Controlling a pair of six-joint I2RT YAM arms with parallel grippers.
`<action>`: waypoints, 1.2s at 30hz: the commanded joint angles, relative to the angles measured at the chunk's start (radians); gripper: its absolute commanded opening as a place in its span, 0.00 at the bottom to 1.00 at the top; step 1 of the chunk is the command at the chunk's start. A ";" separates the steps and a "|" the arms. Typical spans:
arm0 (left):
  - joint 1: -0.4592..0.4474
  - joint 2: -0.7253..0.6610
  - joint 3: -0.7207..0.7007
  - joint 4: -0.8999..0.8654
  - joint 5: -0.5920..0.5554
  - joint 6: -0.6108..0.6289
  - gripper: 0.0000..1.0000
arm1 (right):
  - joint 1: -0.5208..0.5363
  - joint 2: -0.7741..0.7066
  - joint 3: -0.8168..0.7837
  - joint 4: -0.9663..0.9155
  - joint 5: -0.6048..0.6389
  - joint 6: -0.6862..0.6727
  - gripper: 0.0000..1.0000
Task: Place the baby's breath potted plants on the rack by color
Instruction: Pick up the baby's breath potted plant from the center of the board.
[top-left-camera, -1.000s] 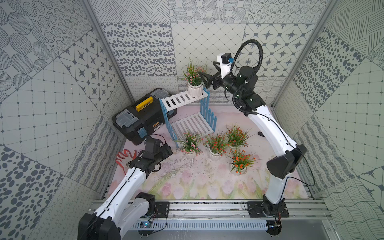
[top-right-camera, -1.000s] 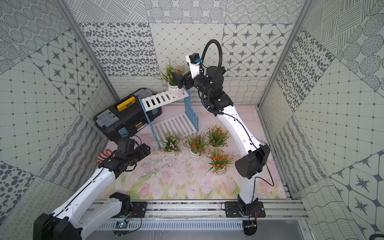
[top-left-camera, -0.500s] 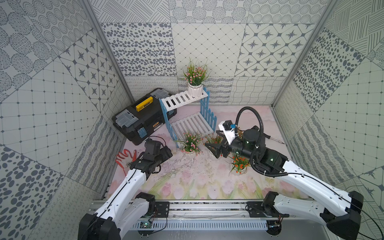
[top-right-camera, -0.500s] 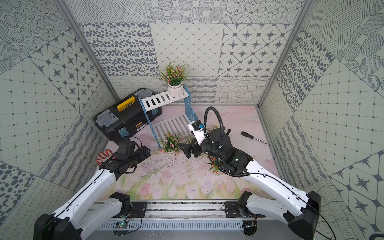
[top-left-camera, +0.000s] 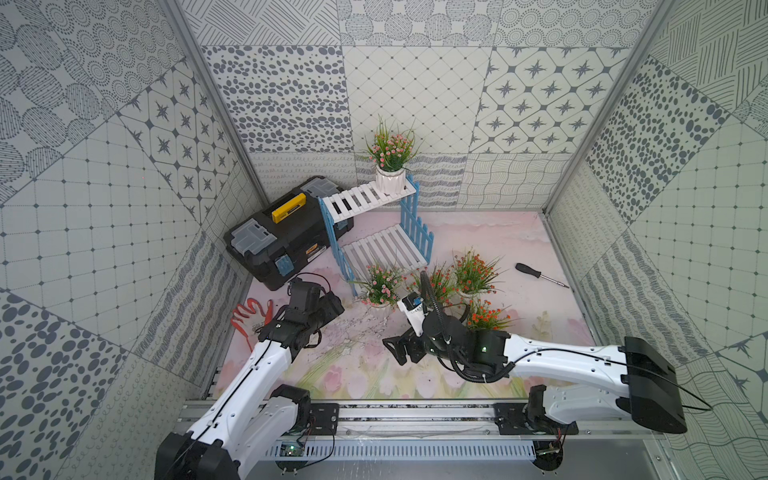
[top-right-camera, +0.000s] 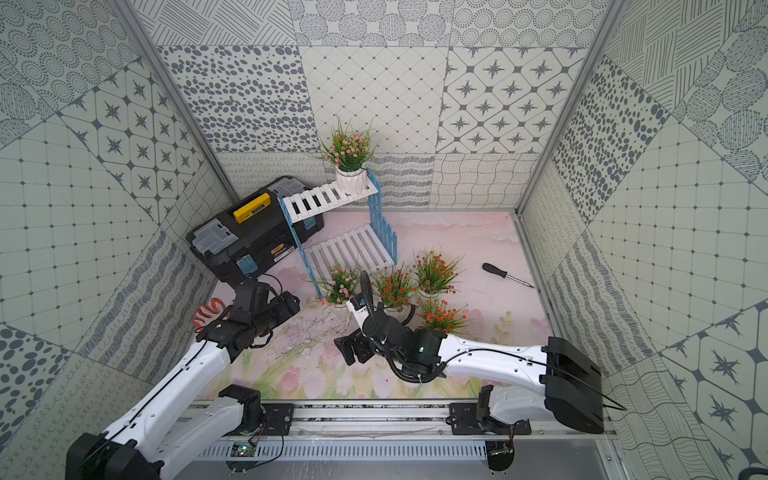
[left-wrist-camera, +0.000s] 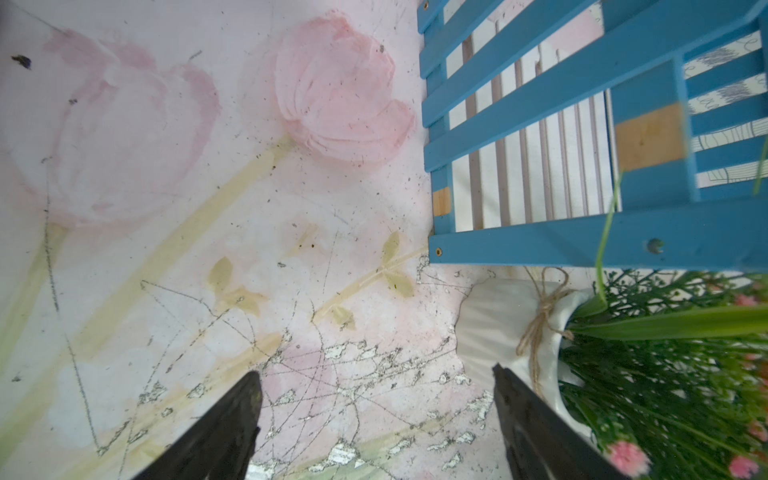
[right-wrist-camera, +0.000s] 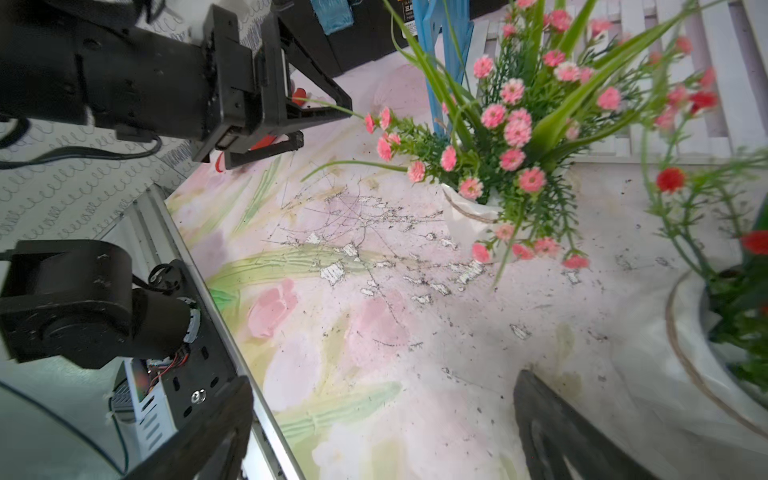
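**One Pink Baby's Breath on the Rack, Four Pots on the Table**

A pink baby's breath plant (top-left-camera: 390, 153) in a white ribbed pot stands upright at the right end of the top shelf of the rack (top-left-camera: 353, 202). The rack is a two-tier stand of white slats and blue picket frames, set toward the far edge of the table (top-left-camera: 498, 232), as both top views show.

The second pink plant (top-left-camera: 380, 284) stands on the table just in front of the rack's lower shelf. Three orange-red plants cluster to its right. The left orange-red plant (top-left-camera: 436, 282) and the far orange-red plant (top-left-camera: 473, 270) stand side by side. The front orange-red plant (top-left-camera: 487, 318) is partly hidden behind the right arm.

The left end effector (top-left-camera: 338, 307) is low over the table with its jaws spread and nothing between them, pointing at the second pink plant. In the left wrist view (left-wrist-camera: 374, 415) that plant's pot (left-wrist-camera: 498, 328) sits just beside one finger.

The right end effector (top-left-camera: 392, 351), also wide open and empty, hangs over bare table between the plants and the front edge.

A black toolbox with a yellow handle (top-left-camera: 286, 239) fills the far left corner beside the rack. A screwdriver (top-left-camera: 538, 275) lies near the right edge, and a red-and-white glove (top-left-camera: 249, 322) lies at the left edge.
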 joint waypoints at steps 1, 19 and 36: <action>-0.003 -0.033 -0.016 -0.004 -0.029 -0.029 0.87 | 0.027 0.079 -0.012 0.195 0.126 0.068 0.98; -0.004 -0.119 -0.072 -0.001 -0.020 -0.051 0.87 | 0.053 0.443 0.088 0.588 0.504 -0.082 0.98; -0.004 -0.134 -0.093 0.020 -0.004 -0.052 0.87 | -0.051 0.594 0.171 0.614 0.460 -0.079 0.98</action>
